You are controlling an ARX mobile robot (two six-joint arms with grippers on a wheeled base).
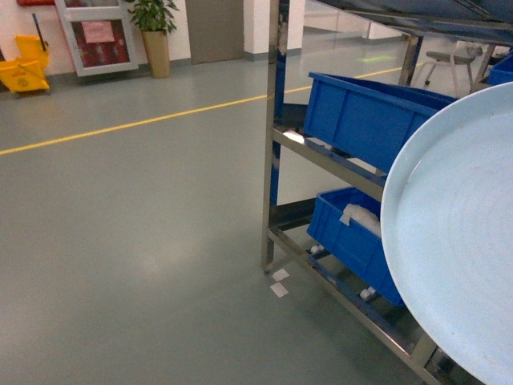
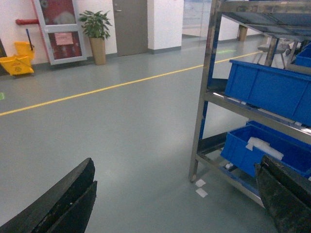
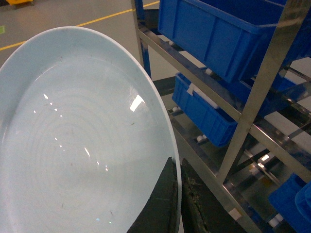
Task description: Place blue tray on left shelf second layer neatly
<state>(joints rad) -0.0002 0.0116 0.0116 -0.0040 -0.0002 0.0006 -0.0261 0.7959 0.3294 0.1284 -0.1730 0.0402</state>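
The blue tray (image 1: pixel 457 233) is a pale blue round dish held up on edge at the right of the head view, in front of the steel rack. In the right wrist view the blue tray (image 3: pixel 73 141) fills the left side. My right gripper (image 3: pixel 176 167) is shut on its rim, one finger on each face. The left shelf second layer (image 1: pixel 321 156) is the steel tier carrying a blue crate (image 1: pixel 365 116); this tier (image 3: pixel 194 68) lies beyond the tray's left edge in the head view. My left gripper (image 2: pixel 177 189) is open and empty above the floor, left of the rack.
A second blue crate (image 1: pixel 353 237) sits on the bottom tier. The rack's front upright (image 1: pixel 271 136) stands by two white floor markers (image 1: pixel 279 282). Far off are a yellow floor line (image 1: pixel 136 123), a potted plant (image 1: pixel 154 32) and a yellow mop bucket (image 1: pixel 24 68).
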